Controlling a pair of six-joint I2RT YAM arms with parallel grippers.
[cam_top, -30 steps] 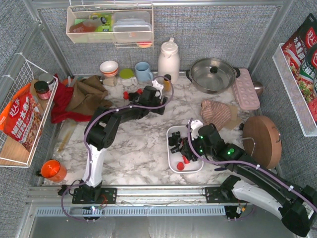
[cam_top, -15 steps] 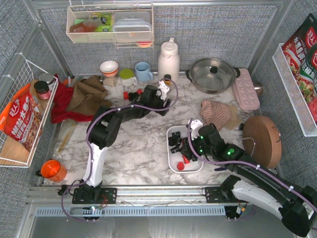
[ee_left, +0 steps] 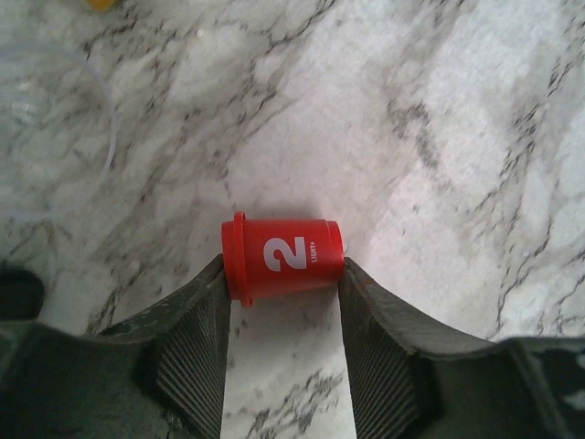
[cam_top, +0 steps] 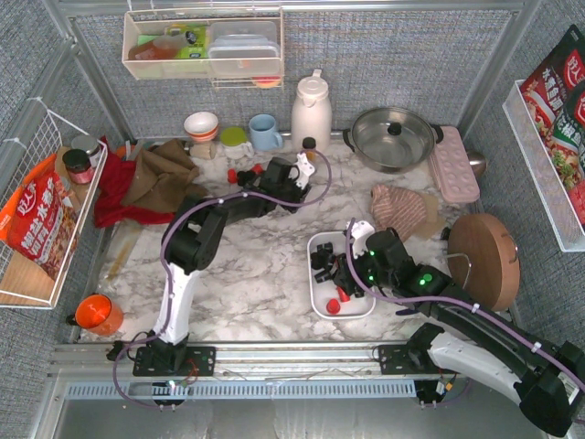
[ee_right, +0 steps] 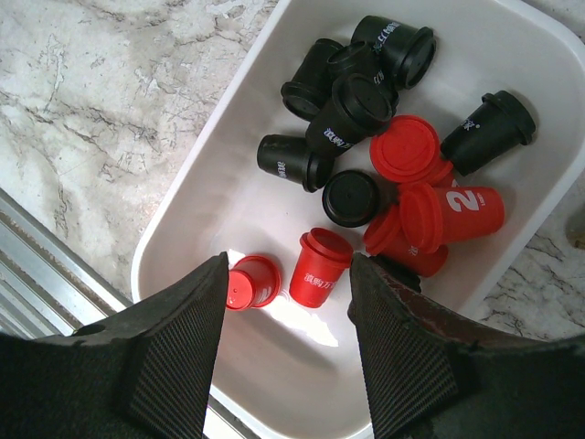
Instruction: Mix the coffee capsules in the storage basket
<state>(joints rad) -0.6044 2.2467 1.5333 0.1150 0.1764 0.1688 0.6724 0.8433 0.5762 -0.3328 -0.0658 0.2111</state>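
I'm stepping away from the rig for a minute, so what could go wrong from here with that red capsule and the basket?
1. The left gripper pinches the red capsule, lying on its side on the table, only at its fingertips; it may pop out or roll away when lifted.
2. The right gripper hangs open right above the storage basket, so carrying the capsule over there could end in a bump between the arms.

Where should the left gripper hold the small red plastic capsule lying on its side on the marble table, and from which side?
Hold the small red plastic capsule by its two flat ends, the flanged rim and the base, coming from above. It lies on its side, so its round wall could roll, while the ends give flat faces. The left gripper has its fingers at those ends.
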